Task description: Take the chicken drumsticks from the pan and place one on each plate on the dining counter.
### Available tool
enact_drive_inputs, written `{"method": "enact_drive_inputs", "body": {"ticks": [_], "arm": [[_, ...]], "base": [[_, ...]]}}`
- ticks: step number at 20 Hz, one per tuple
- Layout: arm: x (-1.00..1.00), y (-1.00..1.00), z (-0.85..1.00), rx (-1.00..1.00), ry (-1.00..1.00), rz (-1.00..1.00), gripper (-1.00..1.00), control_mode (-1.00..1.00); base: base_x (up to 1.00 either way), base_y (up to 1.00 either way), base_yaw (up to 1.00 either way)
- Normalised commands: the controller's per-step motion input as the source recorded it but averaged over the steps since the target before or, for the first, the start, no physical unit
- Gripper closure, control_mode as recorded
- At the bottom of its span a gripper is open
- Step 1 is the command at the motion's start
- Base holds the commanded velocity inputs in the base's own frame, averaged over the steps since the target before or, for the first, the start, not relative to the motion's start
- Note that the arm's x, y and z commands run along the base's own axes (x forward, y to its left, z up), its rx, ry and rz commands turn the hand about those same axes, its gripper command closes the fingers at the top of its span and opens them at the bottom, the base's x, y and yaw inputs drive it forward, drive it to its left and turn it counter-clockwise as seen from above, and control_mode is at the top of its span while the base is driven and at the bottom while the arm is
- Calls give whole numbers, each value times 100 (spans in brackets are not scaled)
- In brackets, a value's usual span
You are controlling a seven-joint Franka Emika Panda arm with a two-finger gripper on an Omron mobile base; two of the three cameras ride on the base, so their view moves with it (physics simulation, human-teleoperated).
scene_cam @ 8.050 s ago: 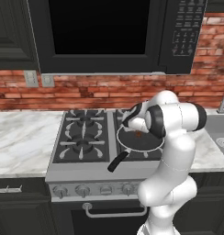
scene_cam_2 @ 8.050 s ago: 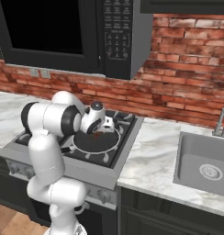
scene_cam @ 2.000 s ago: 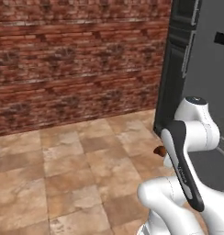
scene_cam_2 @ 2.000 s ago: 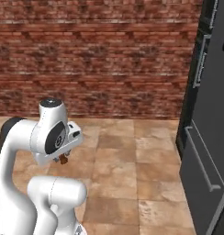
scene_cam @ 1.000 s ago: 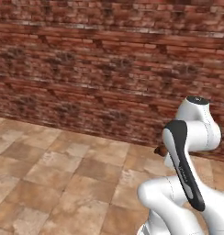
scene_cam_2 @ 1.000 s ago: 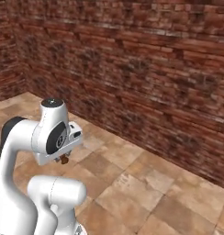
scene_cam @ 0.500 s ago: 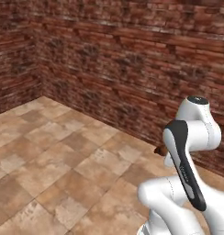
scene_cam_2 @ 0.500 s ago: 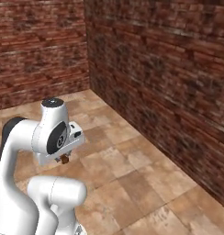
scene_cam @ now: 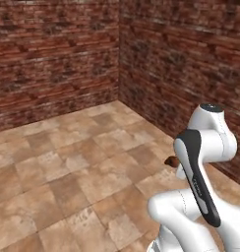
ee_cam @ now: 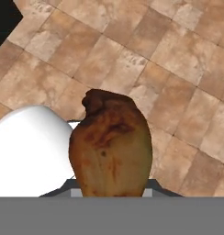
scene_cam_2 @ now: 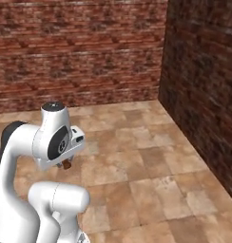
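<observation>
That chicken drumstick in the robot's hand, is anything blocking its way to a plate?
Can't say. The chicken drumstick is gripped in the hand above bare tiled floor, facing a corner of brick walls. No plate or counter is in sight.

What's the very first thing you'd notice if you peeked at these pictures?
A big, glossy brown chicken drumstick looms at the bottom of the hand view, sticking out over tan floor tiles. From the base views, it is a small brown bit tucked under the white robot arm, in the gripper. Dark red brick walls meet in a corner behind.
</observation>
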Motion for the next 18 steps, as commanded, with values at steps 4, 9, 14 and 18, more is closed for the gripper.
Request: {"method": "enact_drive_inputs", "body": {"ticks": [4,9,14,18], "arm": [[0,0,0,0,0,0,100,100],[0,0,0,0,0,0,100,100],[0,0,0,0,0,0,100,100],[0,0,0,0,0,0,100,100]], "base": [[93,11,45],[100,4,37],[100,0,32],[100,0,30]]}}
